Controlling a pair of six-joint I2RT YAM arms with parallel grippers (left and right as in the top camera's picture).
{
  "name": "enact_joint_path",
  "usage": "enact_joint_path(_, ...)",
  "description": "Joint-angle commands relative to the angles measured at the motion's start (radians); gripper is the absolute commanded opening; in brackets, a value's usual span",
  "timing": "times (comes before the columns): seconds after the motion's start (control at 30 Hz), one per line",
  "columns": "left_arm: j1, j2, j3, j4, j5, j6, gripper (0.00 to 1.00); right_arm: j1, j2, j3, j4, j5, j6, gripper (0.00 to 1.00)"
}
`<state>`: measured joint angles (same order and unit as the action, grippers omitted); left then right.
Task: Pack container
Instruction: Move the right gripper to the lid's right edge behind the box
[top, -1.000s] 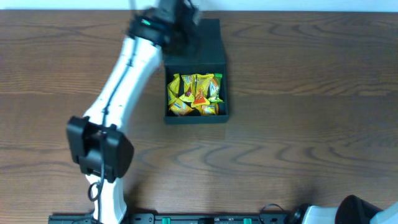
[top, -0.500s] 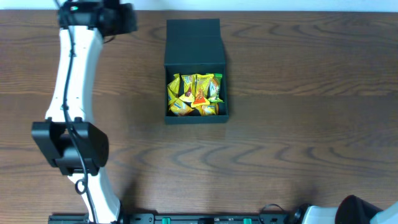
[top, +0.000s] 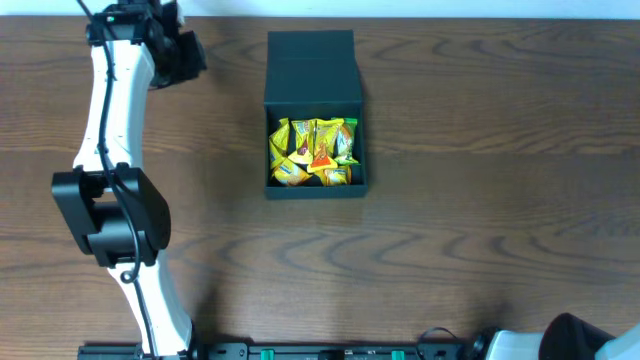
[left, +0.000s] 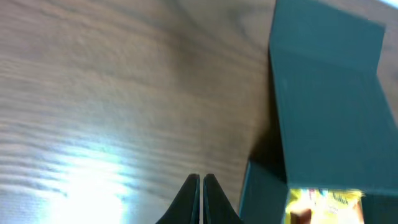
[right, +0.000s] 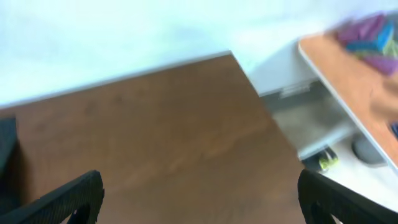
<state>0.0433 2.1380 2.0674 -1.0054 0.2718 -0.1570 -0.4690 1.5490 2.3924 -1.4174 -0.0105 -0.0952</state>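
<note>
Container (top: 312, 68) (lid flap open) holds yellow candy packets (top: 312, 152).

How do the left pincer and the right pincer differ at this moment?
The left pincer is shut, fingertips together; the right pincer is spread wide open. The left pincer hovers beside the open container; the right pincer faces bare table and its edge. Both hold nothing.

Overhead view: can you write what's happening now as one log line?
container: open, yellow candy packets inside | left gripper: shut, empty, apart from container | right gripper: open, empty
</note>
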Motion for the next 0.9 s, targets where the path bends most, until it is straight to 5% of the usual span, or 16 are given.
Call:
enact_joint_path(0.0,-0.024,0.002,-0.002,-0.048,0.010,0.017,0.06,-0.001,0.002,-0.001,0.007,-0.080,0.021,0.99)
enact_joint_path(0.2,-0.037,0.002,-0.002,-0.075,0.017,0.083,0.06,-0.001,0.003,-0.001,0.078,-0.258,0.101,0.99)
enact_joint_path(0.4,-0.030,0.061,-0.002,0.128,0.217,0.059,0.06,0.060,0.187,-0.093,0.255,-0.698,0.164,0.99)
enact_joint_path(0.47,-0.031,0.108,-0.001,0.211,0.287,0.026,0.06,0.114,0.322,-0.125,0.355,-0.869,0.228,0.78)
enact_joint_path(0.63,-0.026,0.194,-0.001,0.357,0.385,-0.060,0.06,0.277,0.594,-0.126,0.622,-0.973,0.463,0.04)
enact_joint_path(0.87,-0.024,0.230,-0.001,0.365,0.401,-0.095,0.06,0.468,0.875,-0.125,0.991,-1.052,0.712,0.01)
